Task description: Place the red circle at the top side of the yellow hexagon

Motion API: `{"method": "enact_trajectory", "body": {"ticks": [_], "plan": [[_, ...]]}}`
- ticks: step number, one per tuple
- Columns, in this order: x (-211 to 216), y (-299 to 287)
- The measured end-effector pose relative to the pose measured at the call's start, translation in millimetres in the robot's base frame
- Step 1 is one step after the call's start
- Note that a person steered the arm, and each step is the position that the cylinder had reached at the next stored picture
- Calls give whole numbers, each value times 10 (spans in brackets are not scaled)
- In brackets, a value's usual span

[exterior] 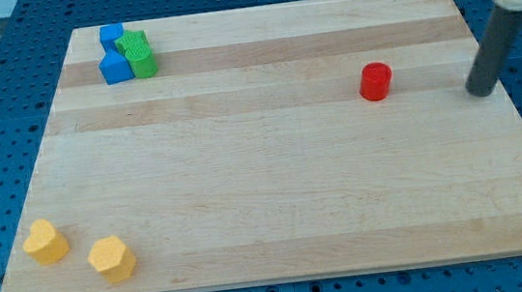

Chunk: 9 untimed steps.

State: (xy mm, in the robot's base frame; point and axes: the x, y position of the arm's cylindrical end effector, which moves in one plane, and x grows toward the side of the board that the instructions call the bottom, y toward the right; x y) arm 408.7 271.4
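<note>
A red circle sits on the wooden tabletop, my tip well apart at its right; no gripper shows.

Board middle open between red circle, yellow hexagon.

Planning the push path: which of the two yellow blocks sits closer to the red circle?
The yellow block on the right of the pair; the other yellow block lies further left, farther from the red circle.
</note>
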Motion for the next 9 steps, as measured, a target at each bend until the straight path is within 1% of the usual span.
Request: {"method": "enact_trajectory", "body": {"ticks": [1, 2, 3, 4, 5, 6, 7, 8, 9], "plan": [[-451, -848], [-95, -2013], [337, -2963], [-96, -2865], [-689, -2658], [-713, -1633], [-277, -1837], [15, -2574], [-291, -2205]]}}
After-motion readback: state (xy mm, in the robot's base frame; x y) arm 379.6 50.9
